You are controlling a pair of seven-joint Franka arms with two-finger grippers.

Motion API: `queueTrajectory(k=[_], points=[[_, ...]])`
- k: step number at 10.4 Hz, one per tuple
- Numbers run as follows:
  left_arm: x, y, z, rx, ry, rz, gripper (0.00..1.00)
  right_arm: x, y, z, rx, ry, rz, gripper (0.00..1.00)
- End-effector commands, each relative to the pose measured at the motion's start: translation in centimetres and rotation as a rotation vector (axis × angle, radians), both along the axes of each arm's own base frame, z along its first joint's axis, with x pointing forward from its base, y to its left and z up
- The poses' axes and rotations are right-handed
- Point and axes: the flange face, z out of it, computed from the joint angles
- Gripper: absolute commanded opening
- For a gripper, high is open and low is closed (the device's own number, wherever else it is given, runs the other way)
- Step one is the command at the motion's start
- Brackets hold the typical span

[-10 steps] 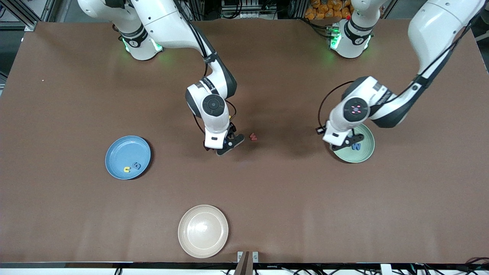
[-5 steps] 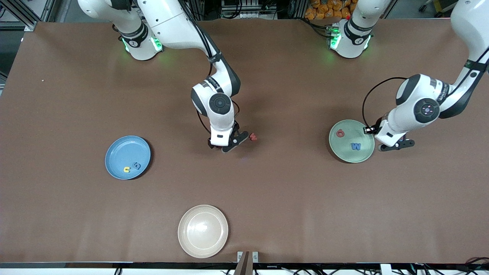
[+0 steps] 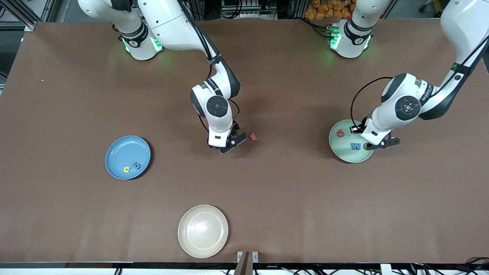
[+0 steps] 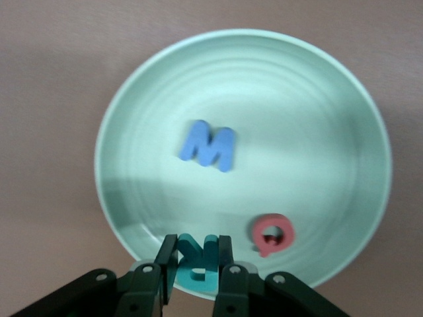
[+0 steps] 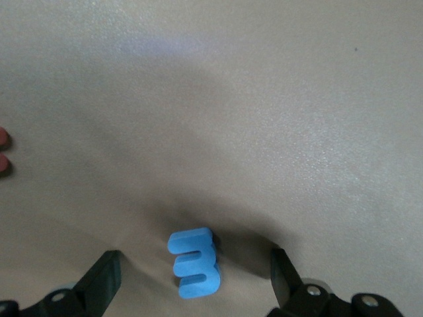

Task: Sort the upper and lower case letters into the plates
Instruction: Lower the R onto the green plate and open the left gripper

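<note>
The left gripper (image 4: 193, 281) is clamped on the teal R (image 4: 195, 264) and hangs over the rim of the pale green plate (image 3: 344, 154), toward the left arm's end of the table. In that plate lie the blue W (image 3: 356, 146) and the red Q (image 3: 340, 133), apart from each other. The right gripper (image 5: 192, 281) has its fingers spread wide, low over mid-table, with the blue m (image 5: 193, 261) lying on the table between them, touching neither. The red w (image 3: 253, 136) lies on the table just beside this gripper. Toward the right arm's end, the blue plate (image 3: 118, 149) holds the yellow u (image 3: 126, 169) and the blue g (image 3: 136, 165) close together. A cream-beige plate (image 3: 191, 244) sits nearest the front camera.
</note>
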Motion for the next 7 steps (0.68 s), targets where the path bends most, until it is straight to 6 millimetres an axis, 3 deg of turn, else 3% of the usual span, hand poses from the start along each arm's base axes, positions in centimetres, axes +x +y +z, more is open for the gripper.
queueTrajectory(k=[1,2,4,7], points=[[0.0,0.4,0.0,0.007,-0.014,0.004,1.0,-0.4,-0.4,-0.2,0.011,0.01,-0.011,0.62],[0.0,0.3,0.0,0.007,-0.014,0.011,1.0,-0.4,-0.3,-0.1,0.012,0.011,-0.011,0.01],[0.0,-0.5,0.1,0.011,-0.018,0.027,1.0,-0.5,-0.2,0.0,0.013,0.011,-0.01,0.0],[-0.3,-6.0,1.3,0.019,-0.044,0.091,1.0,0.2,-0.3,2.4,0.04,-0.005,-0.033,0.0]])
